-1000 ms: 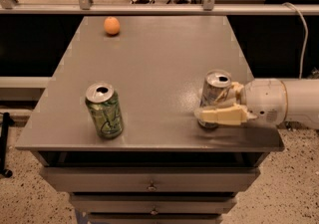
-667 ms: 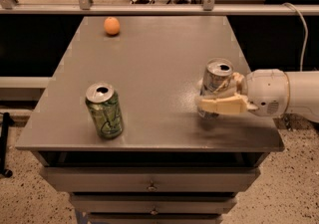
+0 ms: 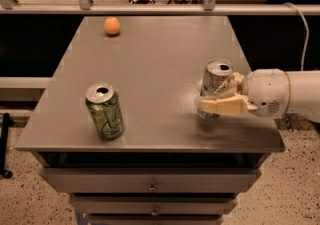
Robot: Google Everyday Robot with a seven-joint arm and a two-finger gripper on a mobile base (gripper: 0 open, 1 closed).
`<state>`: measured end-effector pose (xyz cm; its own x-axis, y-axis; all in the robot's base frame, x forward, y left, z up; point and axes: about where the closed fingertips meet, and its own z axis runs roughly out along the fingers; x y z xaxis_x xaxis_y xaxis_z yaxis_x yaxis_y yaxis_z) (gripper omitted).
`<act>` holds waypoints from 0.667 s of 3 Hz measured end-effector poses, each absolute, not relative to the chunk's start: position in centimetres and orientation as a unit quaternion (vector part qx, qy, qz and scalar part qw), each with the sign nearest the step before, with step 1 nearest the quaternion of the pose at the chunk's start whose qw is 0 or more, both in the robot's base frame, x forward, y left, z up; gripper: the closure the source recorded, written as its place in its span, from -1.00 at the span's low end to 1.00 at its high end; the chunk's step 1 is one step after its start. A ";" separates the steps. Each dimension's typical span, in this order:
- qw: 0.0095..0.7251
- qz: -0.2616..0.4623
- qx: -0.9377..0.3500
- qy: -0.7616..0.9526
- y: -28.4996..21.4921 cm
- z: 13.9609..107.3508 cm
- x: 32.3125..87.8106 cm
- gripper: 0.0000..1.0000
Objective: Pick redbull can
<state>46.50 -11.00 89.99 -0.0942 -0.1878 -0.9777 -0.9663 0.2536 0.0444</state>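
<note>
The redbull can (image 3: 217,78), slim and silver-grey with a silver top, is at the right side of the grey table (image 3: 150,69). My gripper (image 3: 214,94) reaches in from the right and is shut on the can. One cream finger (image 3: 222,105) crosses the can's lower front; the other is mostly hidden behind it. The can appears held slightly above the tabletop, with a dark shadow under it. The white arm (image 3: 280,91) extends off to the right.
A wider green can (image 3: 104,110) with swirl lines stands near the table's front left. An orange fruit (image 3: 112,25) lies at the back left. A rail runs behind the table and drawers sit beneath its front edge.
The gripper has risen a little with the redbull can in it. The green can and the orange have not moved.
</note>
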 end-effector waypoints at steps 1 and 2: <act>0.489 0.408 -0.471 0.610 -8.5 90.2 47.8 1.00; 0.491 0.420 -0.482 0.592 -4.3 90.5 50.5 1.00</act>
<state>50.46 -4.28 90.49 -0.0534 -0.1584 -0.9859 -0.9827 0.1834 0.0237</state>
